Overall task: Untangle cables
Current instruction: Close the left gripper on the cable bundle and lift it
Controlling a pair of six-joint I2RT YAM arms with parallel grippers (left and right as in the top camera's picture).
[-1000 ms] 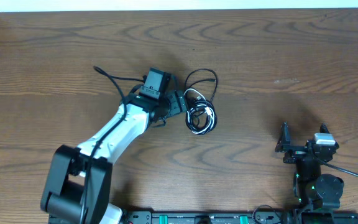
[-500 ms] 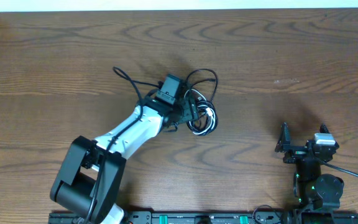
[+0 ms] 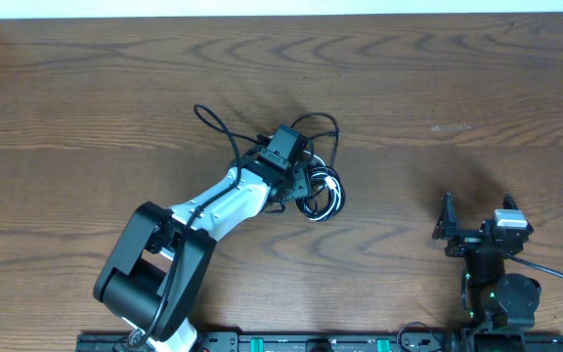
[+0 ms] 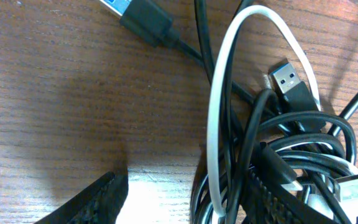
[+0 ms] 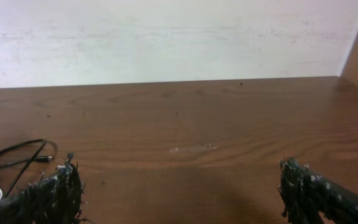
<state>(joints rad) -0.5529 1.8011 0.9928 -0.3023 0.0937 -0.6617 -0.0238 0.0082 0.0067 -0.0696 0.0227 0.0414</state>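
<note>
reaching into the knot is the step i judge to be in hand: my left tool (image 4: 188,180) is low over the tabletop (image 3: 457,88) with its jaws part open, gripping nothing. in the left wrist view, one finger shows at the lower left on bare wood. the other sits lower right, against the black coils. between them lie the white cable (image 4: 219,106), as a tall narrow loop, and a couple of black strands crossing through it.

the cables (image 3: 319,191) sit as one small bundle near the middle of the tabletop, just beside and partly under the tool's front end. a thin black loop (image 3: 316,122) arcs away beyond it. a black usb plug (image 4: 291,84) rests on top of the coils, right of the white loop.

next, i think, the move calls for closing on one strand only. the white one looks the easiest to single out. then draw it clear slowly, or the whole bundle may drag along.

far to the right, the right tool (image 5: 182,193) is well apart from the cables, jaws wide and empty.
</note>
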